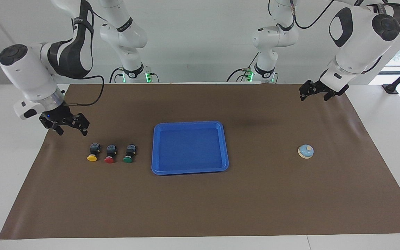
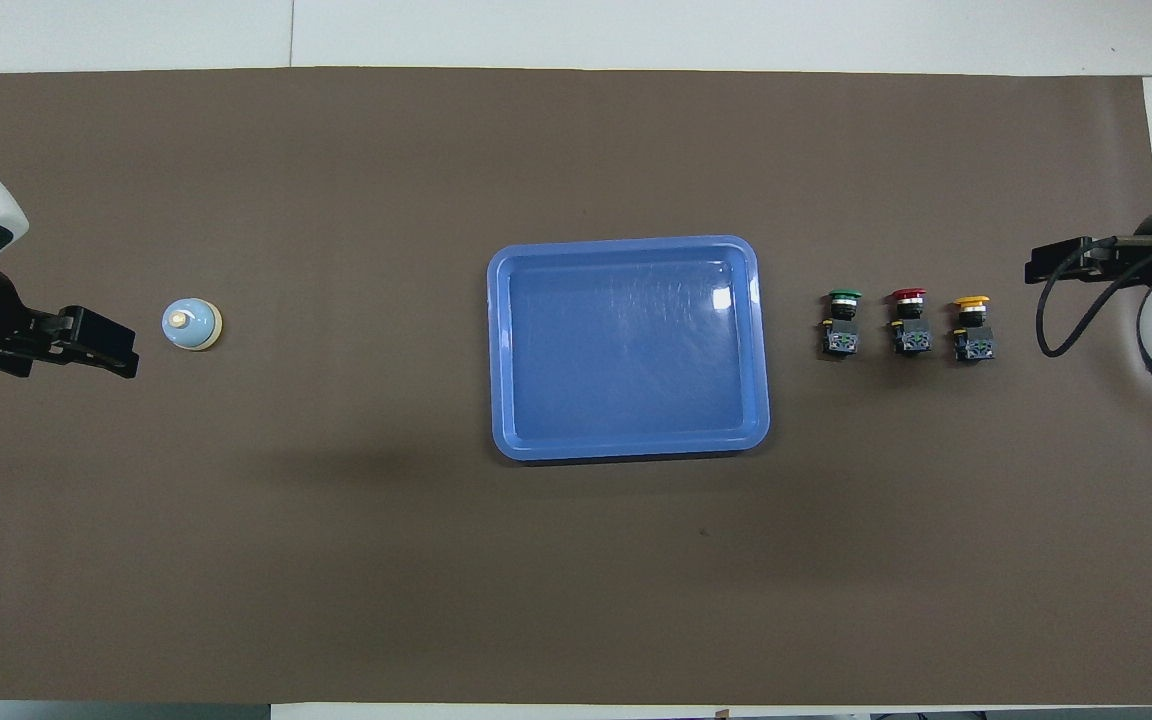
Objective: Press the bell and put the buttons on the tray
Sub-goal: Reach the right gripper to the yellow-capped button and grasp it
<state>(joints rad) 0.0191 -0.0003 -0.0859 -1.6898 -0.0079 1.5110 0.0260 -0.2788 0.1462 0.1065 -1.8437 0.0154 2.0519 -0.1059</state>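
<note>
So the bell (image 1: pixel 306 151) sits on the worktop (image 1: pixel 200 208) toward the left arm's end, with the left gripper (image 1: pixel 314 93) hanging empty above the mat near it, fingers spread. The three buttons (image 1: pixel 110 153) sit in a row beside the tray (image 1: pixel 189 172), right gripper (image 1: pixel 68 126) released and empty just by the yellow one.

I am observing both arms bent at the elbow, wrists angled downward. The left gripper (image 1: pixel 316 93) (image 2: pixel 86 340) is hanging above the worktop at its own end, fingers parted, holding nothing. The right gripper (image 1: pixel 69 126) (image 2: pixel 1061 265) is hanging likewise at its end, fingers spread, holding nothing.
</note>
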